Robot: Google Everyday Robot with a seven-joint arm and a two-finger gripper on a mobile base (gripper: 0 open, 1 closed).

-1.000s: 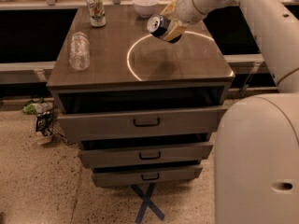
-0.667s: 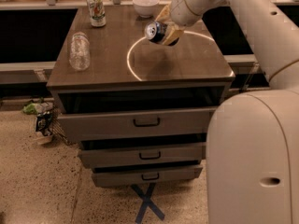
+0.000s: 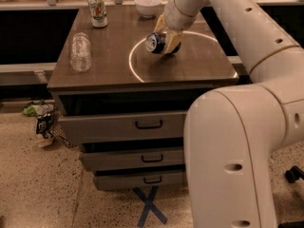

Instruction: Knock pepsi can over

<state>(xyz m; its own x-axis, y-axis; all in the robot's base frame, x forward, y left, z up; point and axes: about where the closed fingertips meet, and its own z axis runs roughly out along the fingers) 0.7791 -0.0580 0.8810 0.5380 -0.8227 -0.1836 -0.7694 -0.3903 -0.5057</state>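
Observation:
The pepsi can [image 3: 155,42], dark blue with a silver top, is tipped on its side just above the brown table top [image 3: 114,65], its top facing left toward the camera. My gripper [image 3: 166,39] sits right at the can, its yellowish fingers [image 3: 173,41] around the can's body. The can is low, just above the table surface inside a bright ring of light. The white arm reaches in from the upper right.
A white-and-green can [image 3: 98,9] stands at the back left. A clear plastic bottle [image 3: 80,51] lies at the left. A white bowl [image 3: 147,5] sits at the back. Drawers [image 3: 147,125] are below the top. My arm's large white body fills the right foreground.
The gripper and the tilted pepsi can have moved down and forward, so the can now lies lower, on its side just above the table surface.

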